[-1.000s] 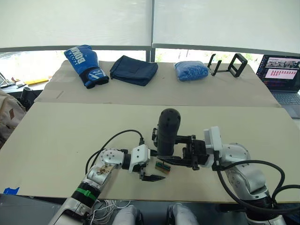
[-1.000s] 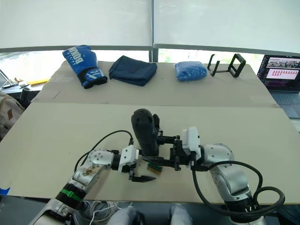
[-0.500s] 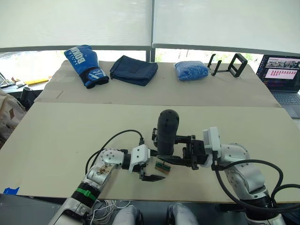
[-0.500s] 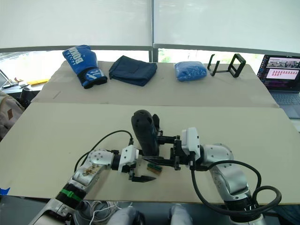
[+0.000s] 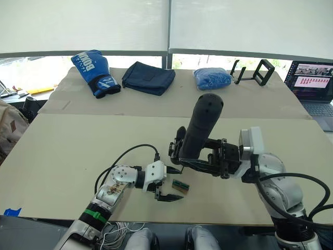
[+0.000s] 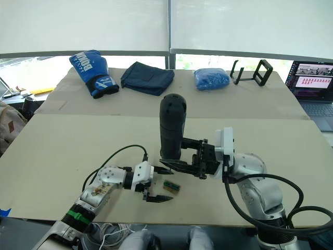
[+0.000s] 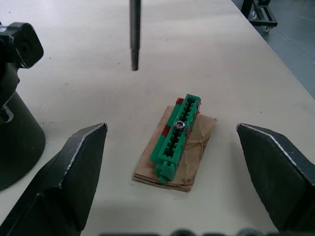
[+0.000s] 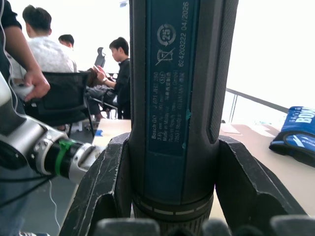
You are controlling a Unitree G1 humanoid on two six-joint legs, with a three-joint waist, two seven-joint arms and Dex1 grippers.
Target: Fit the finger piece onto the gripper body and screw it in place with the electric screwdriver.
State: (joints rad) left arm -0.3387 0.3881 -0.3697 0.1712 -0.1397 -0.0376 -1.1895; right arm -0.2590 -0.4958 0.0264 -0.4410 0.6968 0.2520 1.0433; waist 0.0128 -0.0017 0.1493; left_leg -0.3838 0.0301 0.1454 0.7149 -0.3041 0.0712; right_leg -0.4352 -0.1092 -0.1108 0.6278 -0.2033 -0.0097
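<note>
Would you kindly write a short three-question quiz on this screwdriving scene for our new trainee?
1. True or false: the right gripper holds the electric screwdriver.
2. What lies between the left gripper's fingers? A) a blue glove B) a green block on brown card C) a laptop
3. Fill in: the screwdriver's metal bit hangs ____ the table, not touching the green block.

Key: 1 true; 2 B; 3 above.
</note>
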